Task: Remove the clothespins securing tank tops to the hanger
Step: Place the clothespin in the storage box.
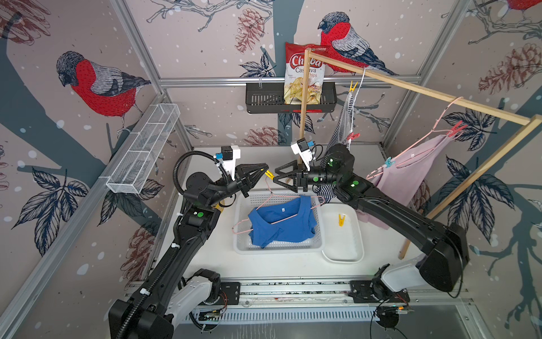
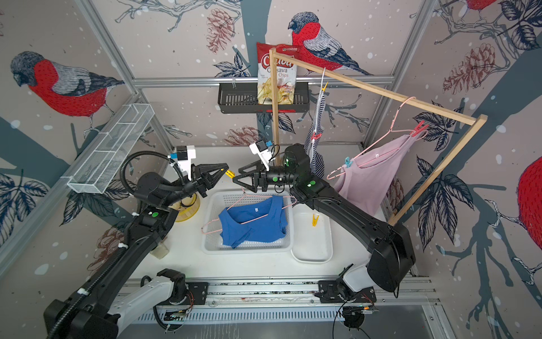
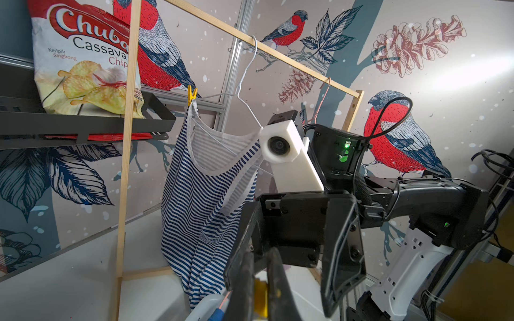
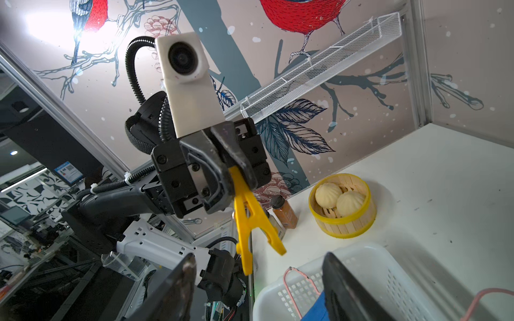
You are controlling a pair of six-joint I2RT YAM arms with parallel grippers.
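Bird-papered walls frame a white table [image 1: 293, 264] where the blue tank top [image 1: 281, 226] lies seemingly unpinned in the basket [image 1: 243, 249] at six o'clock, the left gripper [image 1: 264, 169] pinches a yellow clothespin [image 4: 250, 219], the right gripper [image 1: 275, 175] gapes empty, and four clothespins [image 1: 353, 87] are left on the striped top [image 1: 341, 123] and pink top [image 1: 410, 173] toward two o'clock.

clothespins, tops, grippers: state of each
left gripper, shut on yellow clothespin
right gripper, open at its free end
second yellow clothespin, loose in white tray
blue tank top, lying in basket
striped tank top, hanging, yellow pin and pink-red pin on
mauve tank top, hanging, red pin and teal pin on
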